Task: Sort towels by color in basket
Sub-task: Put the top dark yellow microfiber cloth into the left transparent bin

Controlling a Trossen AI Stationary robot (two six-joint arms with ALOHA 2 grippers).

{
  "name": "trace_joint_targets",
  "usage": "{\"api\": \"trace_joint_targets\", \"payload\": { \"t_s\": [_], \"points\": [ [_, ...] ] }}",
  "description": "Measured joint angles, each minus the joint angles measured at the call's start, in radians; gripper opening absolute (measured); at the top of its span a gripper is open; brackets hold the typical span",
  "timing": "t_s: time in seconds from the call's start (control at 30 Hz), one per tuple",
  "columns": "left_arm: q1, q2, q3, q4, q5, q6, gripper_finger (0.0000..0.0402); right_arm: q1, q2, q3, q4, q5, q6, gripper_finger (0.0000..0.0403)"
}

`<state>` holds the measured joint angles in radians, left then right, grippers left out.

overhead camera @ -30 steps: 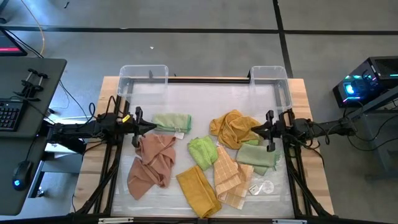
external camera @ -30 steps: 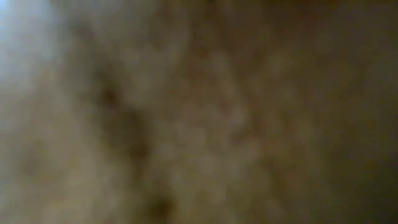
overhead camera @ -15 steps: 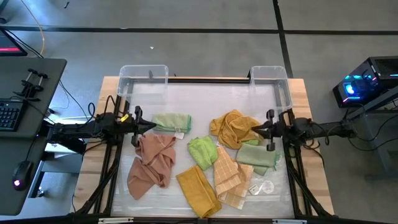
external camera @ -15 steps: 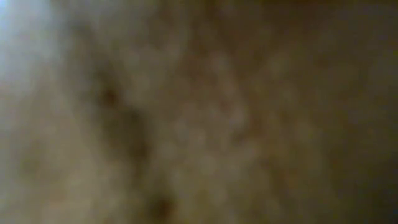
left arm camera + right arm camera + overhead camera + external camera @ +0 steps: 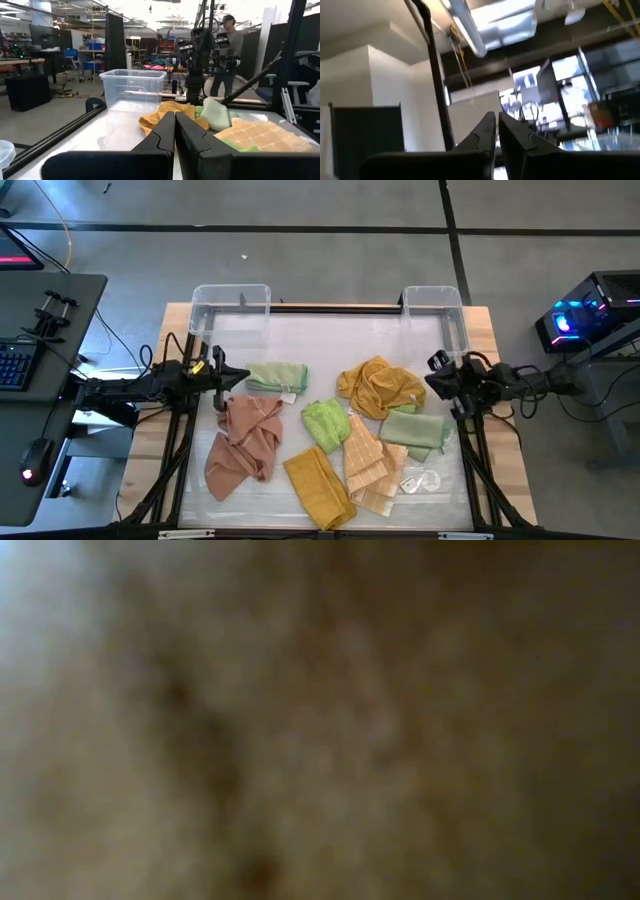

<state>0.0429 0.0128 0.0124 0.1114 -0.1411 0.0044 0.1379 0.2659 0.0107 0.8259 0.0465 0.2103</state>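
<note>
Several small towels lie loose on the table in the high view: a folded light green one (image 5: 277, 377), a crumpled mustard one (image 5: 378, 387), a salmon pink one (image 5: 245, 438), a bright green one (image 5: 325, 423), a sage green one (image 5: 413, 430), a pale orange checked one (image 5: 368, 463) and a folded mustard one (image 5: 318, 485). My left gripper (image 5: 238, 376) (image 5: 175, 119) is shut and hovers level just left of the light green towel. My right gripper (image 5: 432, 376) (image 5: 496, 121) is shut, right of the crumpled mustard towel, and points up at the ceiling.
Two clear plastic bins stand at the table's far corners (image 5: 230, 308) (image 5: 435, 310). A small clear object (image 5: 420, 480) lies near the checked towel. Something brown and blurred (image 5: 320, 720) fills the whole low view. A person (image 5: 227, 45) stands beyond the table.
My right gripper has drawn back from the crumpled mustard towel toward the table's right edge and tipped upward. The towels lie as before.
</note>
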Motion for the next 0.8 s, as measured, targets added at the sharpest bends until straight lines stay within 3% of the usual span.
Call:
{"api": "trace_joint_targets", "payload": {
  "t_s": [0.17, 0.27, 0.4, 0.53, 0.67, 0.8],
  "points": [
    [0.0, 0.0, 0.0, 0.007, 0.0, 0.006, 0.0, 0.0, 0.227, 0.088, 0.035, 0.015, -0.136, 0.0018],
    [0.0, 0.0, 0.0, 0.006, 0.0, 0.001, 0.0, -0.001, 0.356, 0.204, -0.077, 0.078, -0.164, 0.0018],
    [0.0, 0.0, 0.0, -0.001, 0.0, 0.0, 0.0, -0.001, 0.5, 0.445, -0.518, 0.257, -0.166, 0.0031],
    [0.0, 0.0, 0.0, -0.001, 0.0, 0.0, 0.0, -0.005, 0.671, 0.704, -1.01, 0.418, -0.084, 0.0076],
    [0.0, 0.0, 0.0, -0.001, 0.0, 0.0, 0.0, -0.05, 0.856, 0.875, -1.308, 0.412, 0.046, 0.0139],
    [0.0, 0.0, 0.0, -0.001, 0.0, 0.0, 0.0, -0.101, 1.036, 0.95, -1.456, 0.307, 0.124, 0.0202]
  ]
}}
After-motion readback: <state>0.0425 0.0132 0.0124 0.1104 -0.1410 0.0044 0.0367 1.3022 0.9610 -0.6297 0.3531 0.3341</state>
